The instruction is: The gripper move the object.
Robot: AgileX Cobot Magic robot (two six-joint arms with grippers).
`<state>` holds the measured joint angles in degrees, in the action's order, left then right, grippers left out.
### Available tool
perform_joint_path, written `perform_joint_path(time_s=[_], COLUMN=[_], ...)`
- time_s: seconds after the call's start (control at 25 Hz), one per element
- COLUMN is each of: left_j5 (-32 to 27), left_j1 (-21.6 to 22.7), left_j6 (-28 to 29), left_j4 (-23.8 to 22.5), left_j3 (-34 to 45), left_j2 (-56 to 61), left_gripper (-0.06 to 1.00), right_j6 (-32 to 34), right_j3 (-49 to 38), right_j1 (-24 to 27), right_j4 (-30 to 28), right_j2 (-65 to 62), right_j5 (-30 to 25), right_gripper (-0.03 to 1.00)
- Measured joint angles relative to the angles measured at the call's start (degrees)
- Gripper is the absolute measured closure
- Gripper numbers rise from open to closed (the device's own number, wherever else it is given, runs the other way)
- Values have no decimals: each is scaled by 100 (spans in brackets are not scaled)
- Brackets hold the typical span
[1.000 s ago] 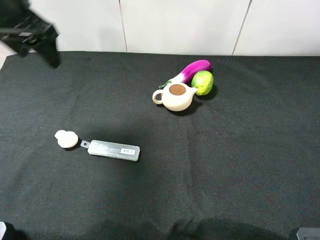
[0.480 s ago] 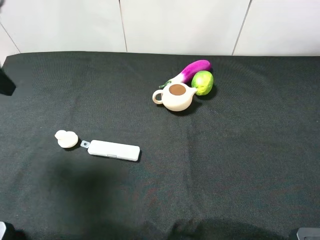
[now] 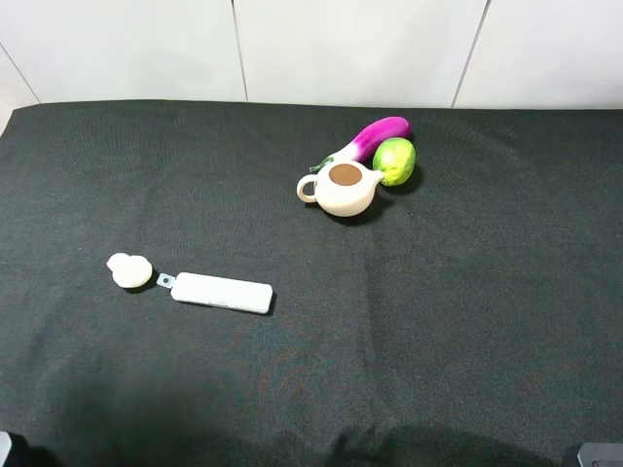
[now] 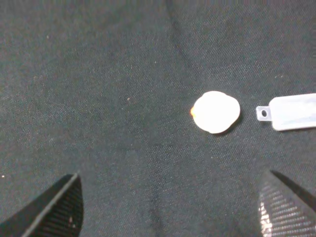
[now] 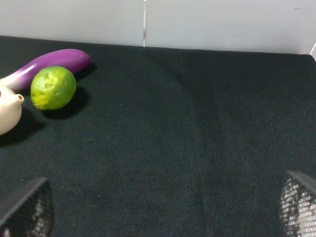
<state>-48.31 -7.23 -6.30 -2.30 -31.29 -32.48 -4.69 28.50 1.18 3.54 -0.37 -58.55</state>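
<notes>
The cream round teapot (image 3: 343,190) with a brown inside stands upright on the black cloth, right of centre toward the back. Only its spout side shows in the right wrist view (image 5: 7,113). Neither gripper shows in the exterior high view. In the left wrist view the left gripper (image 4: 170,217) is open and empty, with its two black fingertips (image 4: 54,212) wide apart above the cloth and apart from the small cream lid-like piece (image 4: 216,112). The right gripper (image 5: 163,212) is open and empty, far from the teapot.
A purple eggplant (image 3: 375,136) and a green lime (image 3: 394,161) lie against the teapot's far side. The lid-like piece (image 3: 129,270) and a white flat case (image 3: 222,292) lie at the left front. A white wall runs behind the table.
The left arm, seen at the upper left corner one second ago, has left the exterior high view. The objects on the cloth have not moved.
</notes>
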Motion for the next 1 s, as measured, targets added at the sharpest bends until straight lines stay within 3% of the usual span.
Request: perform_joint_path(time_s=[0.44, 1.0], left_j5=[-126, -848], left_j1=[0, 409], left_j6=[169, 324], left_j4=[105, 280], left_j3=[316, 211], left_j2=[2057, 2794], left_gripper=[18, 18], right_j6=[0, 0], right_j3=[0, 0], right_j1=[0, 0], right_j4=[0, 0], right_j2=[0, 0], right_j5=[0, 0], right_gripper=[27, 27])
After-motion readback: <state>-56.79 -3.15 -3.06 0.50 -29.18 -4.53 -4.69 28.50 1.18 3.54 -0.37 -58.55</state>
